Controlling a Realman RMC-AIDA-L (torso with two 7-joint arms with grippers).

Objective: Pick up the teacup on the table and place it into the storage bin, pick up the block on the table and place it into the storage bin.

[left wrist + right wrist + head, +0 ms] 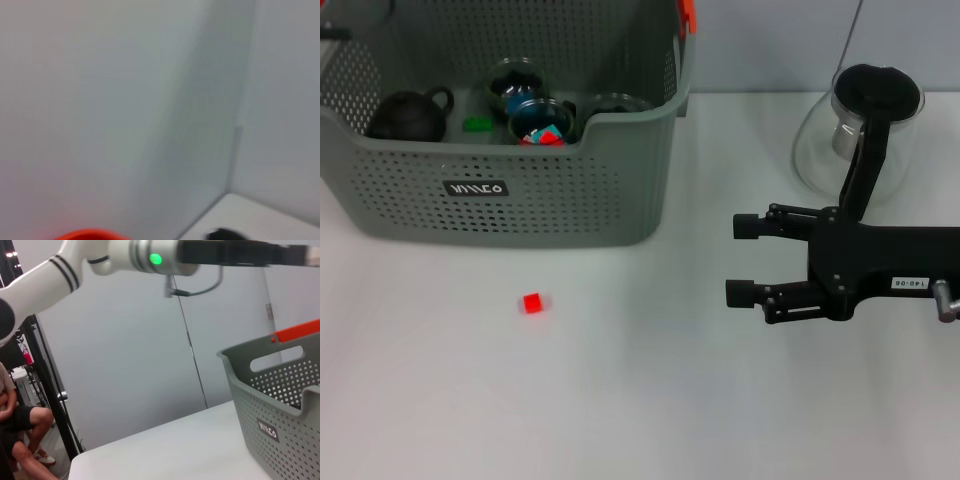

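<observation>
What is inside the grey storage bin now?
The storage bin holds a dark teapot, a small green piece and glass cups, one of them with colourful contents. The bin's front wall hides the near part of its floor and the lower parts of these things.

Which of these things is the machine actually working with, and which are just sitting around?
Part of the job:
storage bin
red block on the table
teacup, already in the bin
right end effector, open above the table

Just lying about:
glass pot
black teapot in the bin
</observation>
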